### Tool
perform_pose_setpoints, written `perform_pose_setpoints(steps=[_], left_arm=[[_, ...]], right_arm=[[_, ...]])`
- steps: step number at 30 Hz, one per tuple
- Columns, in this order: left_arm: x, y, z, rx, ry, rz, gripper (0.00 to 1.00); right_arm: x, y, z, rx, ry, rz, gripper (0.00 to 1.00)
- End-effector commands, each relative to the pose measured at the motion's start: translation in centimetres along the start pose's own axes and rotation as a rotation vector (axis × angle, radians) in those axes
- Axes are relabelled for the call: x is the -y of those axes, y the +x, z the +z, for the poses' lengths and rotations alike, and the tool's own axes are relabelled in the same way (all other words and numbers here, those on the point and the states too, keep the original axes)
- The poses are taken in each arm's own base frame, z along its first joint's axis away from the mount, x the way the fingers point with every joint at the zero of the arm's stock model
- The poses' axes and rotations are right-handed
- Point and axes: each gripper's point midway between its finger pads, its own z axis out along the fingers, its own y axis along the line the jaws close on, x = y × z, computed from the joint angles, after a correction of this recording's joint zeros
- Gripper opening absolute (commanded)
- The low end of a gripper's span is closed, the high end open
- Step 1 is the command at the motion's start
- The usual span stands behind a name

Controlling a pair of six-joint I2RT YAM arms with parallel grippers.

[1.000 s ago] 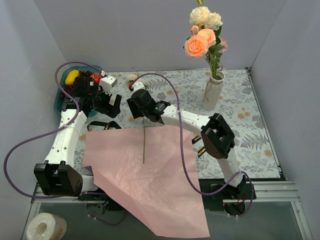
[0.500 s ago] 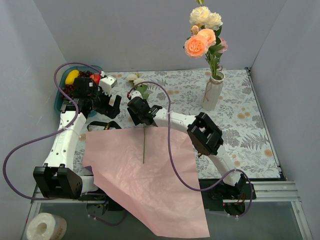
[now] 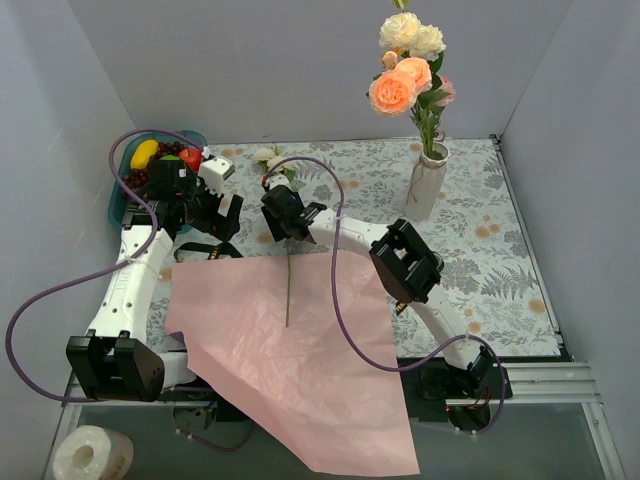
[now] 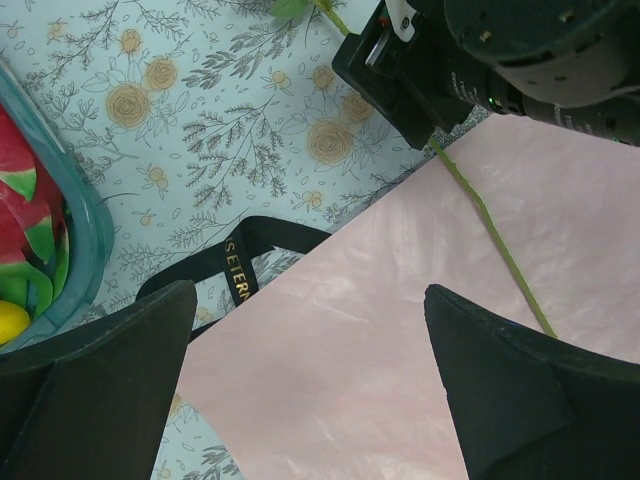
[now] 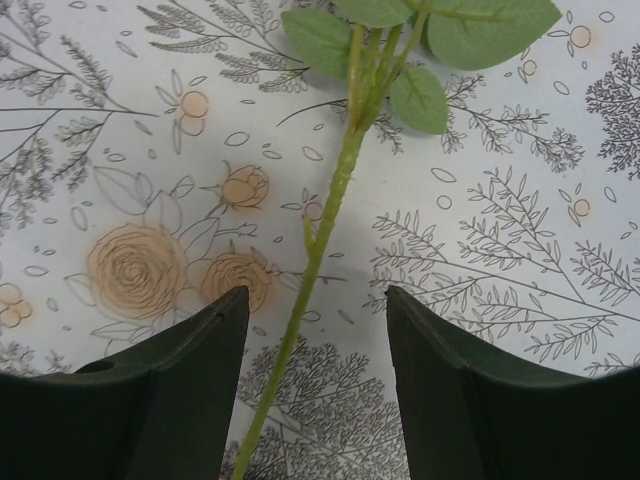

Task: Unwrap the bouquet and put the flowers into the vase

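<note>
right jaws — farther up stem point(image 5: 321, 235)

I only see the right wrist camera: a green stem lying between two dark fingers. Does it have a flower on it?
Observer: Yes. The top camera shows a white rose at its far end, lying on the tablecloth.
Operator: Where does the other end go?
Observer: The stem runs onto the pink wrapping paper, which lies spread open.
Operator: Are other flowers put away already?
Observer: The vase at the far right holds white and peach roses.
</note>
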Motion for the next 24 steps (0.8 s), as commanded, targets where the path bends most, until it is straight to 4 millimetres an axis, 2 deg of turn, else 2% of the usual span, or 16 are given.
perform_pose_setpoints(steps=[1, 4, 10, 11, 17, 19, 22, 24], left_arm=[[0.4, -1.3, -1.3, 0.050, -0.001, 0.025, 0.98], [0.4, -1.5, -1.5, 0.055, -0.004, 0.028, 0.98], [0.3, -1.4, -1.9, 0.056, -0.021, 0.032, 0.98], [0.3, -1.4, -2.0, 0.056, -0.024, 0.034, 0.98], [0.2, -1.8, -3.2, 0.073, -0.051, 0.052, 0.98], [0.1, -1.9, -3.4, 0.073, -0.060, 0.056, 0.98], [-0.2, -2.2, -3.4, 0.081, -0.074, 0.048, 0.98], [-0.4, -2.6, -3.1, 0.079, -0.070, 0.026, 0.98]], right_arm=[[-0.1, -1.6, 0.7, 0.028, -0.019, 0.026, 0.64], [-0.3, -1.0, 1.1, 0.010, -0.023, 0.022, 0.63], [-0.7, -0.1, 1.3, -0.015, -0.047, 0.039, 0.50], [-0.8, 0.1, 1.4, -0.017, -0.051, 0.041, 0.44], [-0.3, 2.3, 1.7, -0.073, -0.036, 0.033, 0.22], [0.1, 2.9, 1.5, -0.086, -0.023, 0.029, 0.19], [1.1, 2.3, 0.7, -0.077, 0.003, 0.011, 0.04], [1.7, 1.4, -0.1, -0.064, 0.012, 0.009, 0.01]])
